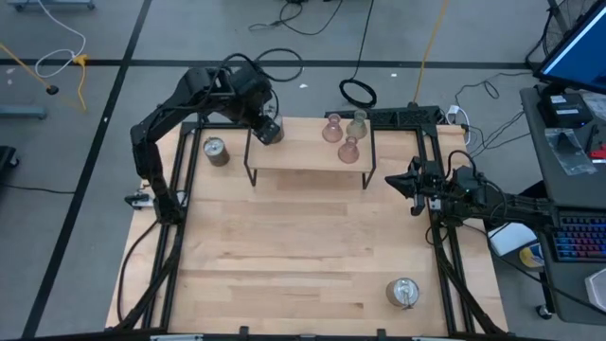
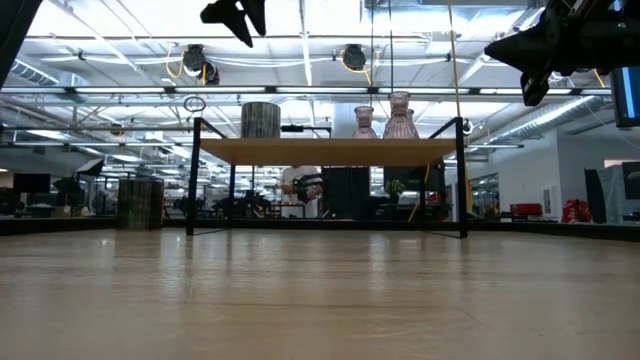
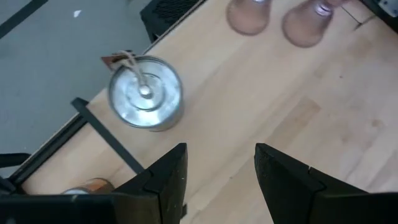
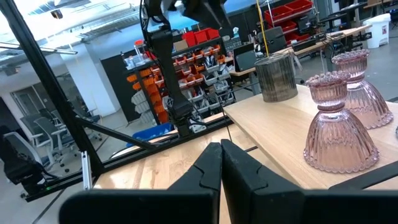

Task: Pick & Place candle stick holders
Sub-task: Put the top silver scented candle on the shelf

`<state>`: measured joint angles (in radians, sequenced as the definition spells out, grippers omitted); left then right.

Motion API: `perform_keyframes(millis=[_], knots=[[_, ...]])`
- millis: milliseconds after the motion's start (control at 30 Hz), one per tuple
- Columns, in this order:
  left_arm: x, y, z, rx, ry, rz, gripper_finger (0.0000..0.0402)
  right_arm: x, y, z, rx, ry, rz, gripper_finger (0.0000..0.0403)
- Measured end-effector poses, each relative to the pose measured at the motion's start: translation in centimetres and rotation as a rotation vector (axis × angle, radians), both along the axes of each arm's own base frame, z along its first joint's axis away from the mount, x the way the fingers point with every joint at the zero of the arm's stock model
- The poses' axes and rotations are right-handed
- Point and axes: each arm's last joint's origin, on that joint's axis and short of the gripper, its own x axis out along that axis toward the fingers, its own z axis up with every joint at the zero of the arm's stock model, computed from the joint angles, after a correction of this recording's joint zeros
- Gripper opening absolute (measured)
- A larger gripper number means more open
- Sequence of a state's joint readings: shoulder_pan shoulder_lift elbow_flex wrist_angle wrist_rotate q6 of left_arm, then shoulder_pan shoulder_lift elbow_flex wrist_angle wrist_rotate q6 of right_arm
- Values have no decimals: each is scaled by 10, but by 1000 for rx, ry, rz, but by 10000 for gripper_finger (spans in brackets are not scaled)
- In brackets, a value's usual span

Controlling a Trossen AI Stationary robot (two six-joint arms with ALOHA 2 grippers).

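So the left gripper (image 1: 258, 116) is hovering over the left end of the small raised wooden shelf on black metal legs (image 1: 303, 156), and its two dark fingers (image 3: 168, 180) are standing apart with nothing between them. Right below it, in the left wrist view, a round silver metal candle holder (image 3: 146, 92) is sitting upright on the shelf top, close to the shelf's edge, and the fingers aren't touching it.

Over at the shelf's right end, three glassy ribbed holders with narrow necks and wide bases are bunching up together: a pink one (image 1: 331, 130), a greenish-tan one (image 1: 357, 124) just beside it, and another pink one (image 1: 349, 150) nearer the shelf's front edge.

Another round silver-bronze metal holder (image 1: 216, 151) is sitting on the light wooden table (image 1: 284, 256), just off the shelf's left side. A third metal holder (image 1: 403, 292) is standing well apart from everything, near the table's front right corner.

The right gripper (image 1: 405, 185) is hanging at the table's right edge, next to the shelf's right end, with its jaws pressed fully together and holding nothing.
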<state>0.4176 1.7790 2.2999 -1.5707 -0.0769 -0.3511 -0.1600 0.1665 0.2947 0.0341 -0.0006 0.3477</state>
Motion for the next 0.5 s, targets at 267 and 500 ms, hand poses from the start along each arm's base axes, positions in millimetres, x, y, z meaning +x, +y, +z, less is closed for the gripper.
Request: perform_keyframes(millis=[267, 500], knots=[[7, -31, 4, -36, -36, -27, 189, 0, 0, 0, 3, -1, 1, 0], [10, -69, 9, -86, -79, -40, 188, 0, 0, 0, 4, -1, 4, 0]])
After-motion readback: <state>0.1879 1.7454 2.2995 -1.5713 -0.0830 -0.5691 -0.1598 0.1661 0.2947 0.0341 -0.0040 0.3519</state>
